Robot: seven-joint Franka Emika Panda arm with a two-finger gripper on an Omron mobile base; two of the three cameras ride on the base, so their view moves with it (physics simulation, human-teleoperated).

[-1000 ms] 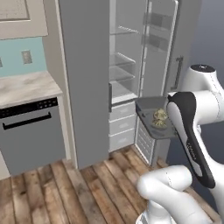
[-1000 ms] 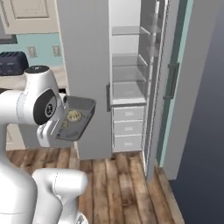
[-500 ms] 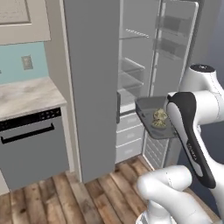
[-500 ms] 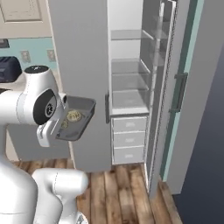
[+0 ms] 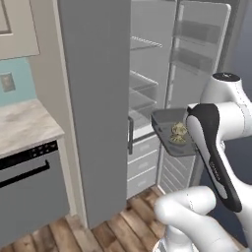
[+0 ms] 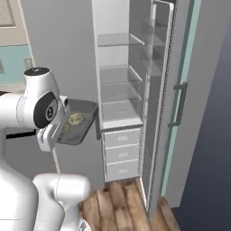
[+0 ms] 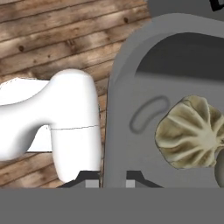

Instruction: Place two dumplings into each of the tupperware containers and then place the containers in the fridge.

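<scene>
Gripper (image 7: 109, 183) clamped on the near rim of a tupperware container (image 5: 167, 125), which it holds level in the air just in front of the open fridge (image 6: 119, 90), beside the fridge's lower shelves. Two dumplings (image 5: 178, 133) lie inside the container (one pleated, pale tan (image 7: 190, 133)). Wooden floor (image 6: 122, 205) lies beneath the fridge.
</scene>
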